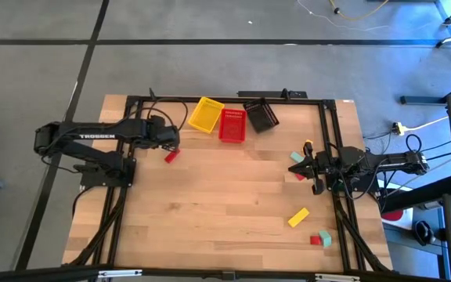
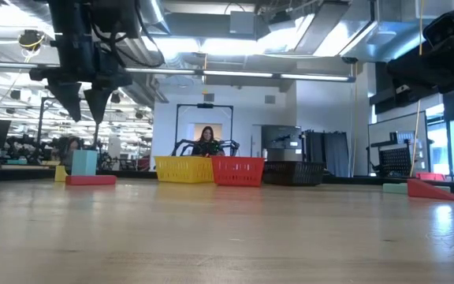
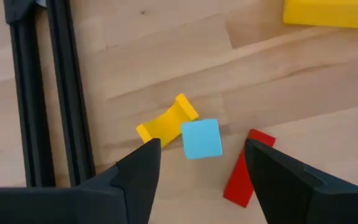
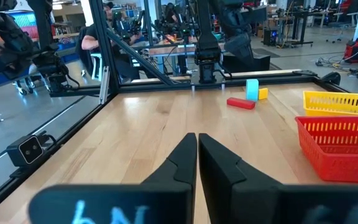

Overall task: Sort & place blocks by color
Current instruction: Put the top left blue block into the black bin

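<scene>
My left gripper [image 3: 202, 149] is open and hangs above a cluster of three blocks near the table's far left: a light blue cube [image 3: 201, 138], a yellow bar [image 3: 166, 119] and a red bar [image 3: 243, 173]. In the low view the gripper [image 2: 84, 101] is clear above the cube [image 2: 83, 162]. In the high view only the red bar [image 1: 171, 155] shows beside the gripper [image 1: 167, 141]. My right gripper [image 4: 196, 146] is shut and empty at the table's right side [image 1: 300, 167], between a teal block [image 1: 297, 157] and a red block [image 1: 299, 177].
A yellow basket [image 1: 206, 114], a red basket [image 1: 232, 124] and a black basket [image 1: 261, 115] stand in a row at the far edge. A yellow bar [image 1: 298, 217] and a red and teal pair [image 1: 320, 239] lie near the front right. A black frame rail [image 3: 67, 93] runs beside the cluster.
</scene>
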Robot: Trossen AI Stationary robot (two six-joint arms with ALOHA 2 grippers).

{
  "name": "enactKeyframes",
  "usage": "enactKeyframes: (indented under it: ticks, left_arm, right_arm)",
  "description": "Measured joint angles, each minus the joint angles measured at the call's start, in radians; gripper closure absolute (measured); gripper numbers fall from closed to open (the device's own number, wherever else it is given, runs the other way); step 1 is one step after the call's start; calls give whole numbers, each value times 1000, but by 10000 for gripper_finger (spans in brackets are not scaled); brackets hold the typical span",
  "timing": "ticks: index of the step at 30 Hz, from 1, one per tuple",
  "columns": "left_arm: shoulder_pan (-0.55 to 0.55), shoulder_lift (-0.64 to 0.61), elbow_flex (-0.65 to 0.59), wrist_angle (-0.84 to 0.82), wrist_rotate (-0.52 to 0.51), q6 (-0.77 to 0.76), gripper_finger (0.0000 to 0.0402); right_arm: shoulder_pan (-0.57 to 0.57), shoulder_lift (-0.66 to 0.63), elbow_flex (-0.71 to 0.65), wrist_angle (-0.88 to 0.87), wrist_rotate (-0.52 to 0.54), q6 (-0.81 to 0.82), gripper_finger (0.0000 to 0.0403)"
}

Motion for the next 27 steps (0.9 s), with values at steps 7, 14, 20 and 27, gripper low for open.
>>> enactKeyframes:
  ticks: [7,14,20,27]
  left_arm:
    - [-14,5,0,7,20,-1,170]
    - [2,36,-17,29,-10,-23,170]
    - [23,42,-122,98,52,-111,170]
    - [31,41,-182,203,32,-130,170]
  right_arm:
    - [0,0,0,0,0,0,382]
    - [0,0,0,0,0,2,382]
    - [0,0,0,0,0,2,382]
    - [0,0,0,0,0,0,382]
